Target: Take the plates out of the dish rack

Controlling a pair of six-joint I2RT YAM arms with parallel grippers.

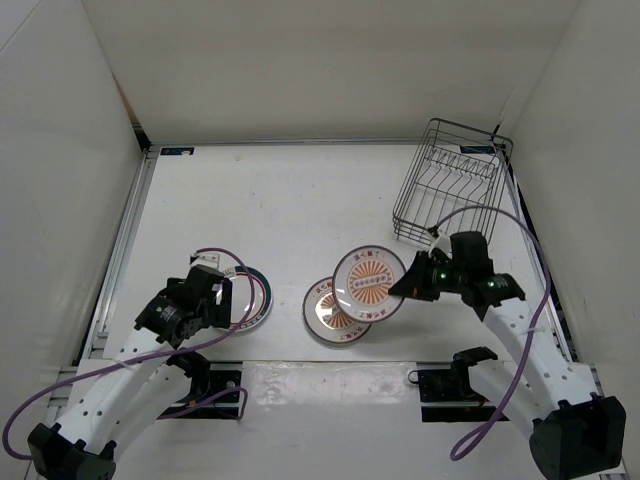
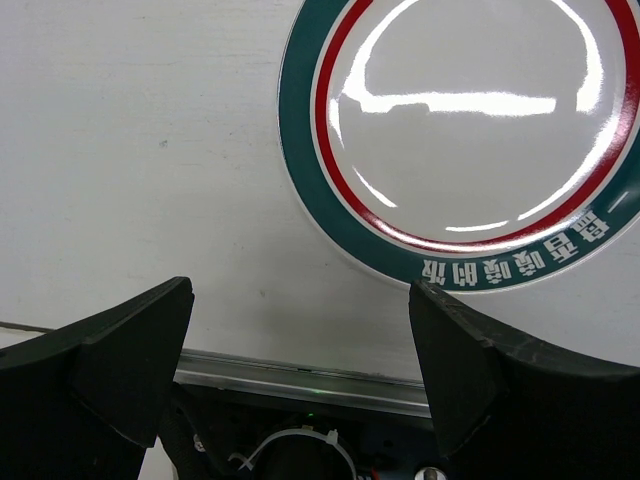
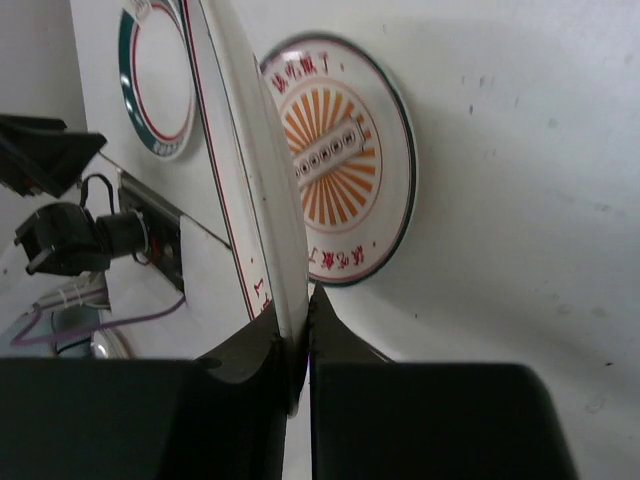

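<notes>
At the 8 o'clock of the counter point(image 1: 300, 200), the left pincer point(image 2: 300, 330) is held spread with nothing between its fingers, just short of the green-ringed plate point(image 1: 250, 300), which lies flat. Toward 5 o'clock, one sunburst plate point(image 1: 322, 318) is laid flat. A second sunburst plate point(image 1: 368, 283), tilted over it, is pinched at its rim by the right pincer point(image 1: 405, 285). The dish rack point(image 1: 455, 180) is seen at 2 o'clock.

A plain white table point(image 1: 300, 200) sits boxed in by matte white panels, a back wall point(image 1: 330, 60), a left wall point(image 1: 50, 180) and a right wall point(image 1: 590, 150), with a metal rail point(image 1: 125, 240) along its left edge, all evenly lit.
</notes>
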